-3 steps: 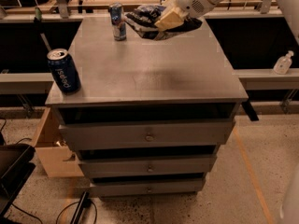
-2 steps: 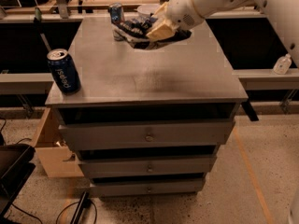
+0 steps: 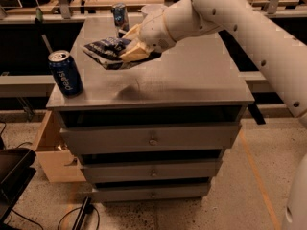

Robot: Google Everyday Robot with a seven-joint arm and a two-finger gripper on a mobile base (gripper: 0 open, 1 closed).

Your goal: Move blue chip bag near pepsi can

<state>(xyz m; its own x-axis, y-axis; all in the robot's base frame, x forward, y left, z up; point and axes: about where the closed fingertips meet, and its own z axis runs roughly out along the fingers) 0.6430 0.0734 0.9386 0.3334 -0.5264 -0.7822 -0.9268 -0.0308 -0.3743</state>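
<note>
At 11 o'clock over the grey top (image 3: 192,75), gripper (image 3: 133,51), tan pads pinched tight on the right end of the bag (image 3: 106,51). Bag held clear of the surface, roughly level: crinkled dark-blue foil with white print, soft shadow below it toward the front.

At 9 o'clock, right at the left edge and near the front corner, pepsi can (image 3: 65,73): stout, upright, glossy blue, silver lid, white lettering down the side. Apart from the bag, with bare surface between.

At 12 o'clock, by the back edge, slim can (image 3: 120,16): upright, blue and silver, just behind the bag.

Wide flat room from centre out to 3 and 5 o'clock. Square edges, sharp corners, dull brushed look.

Smooth white arm (image 3: 249,28) slanting in from 2 o'clock. Under the top, three drawers (image 3: 152,140) with small round knobs. Brown box (image 3: 48,162) on the floor at 8 o'clock.
</note>
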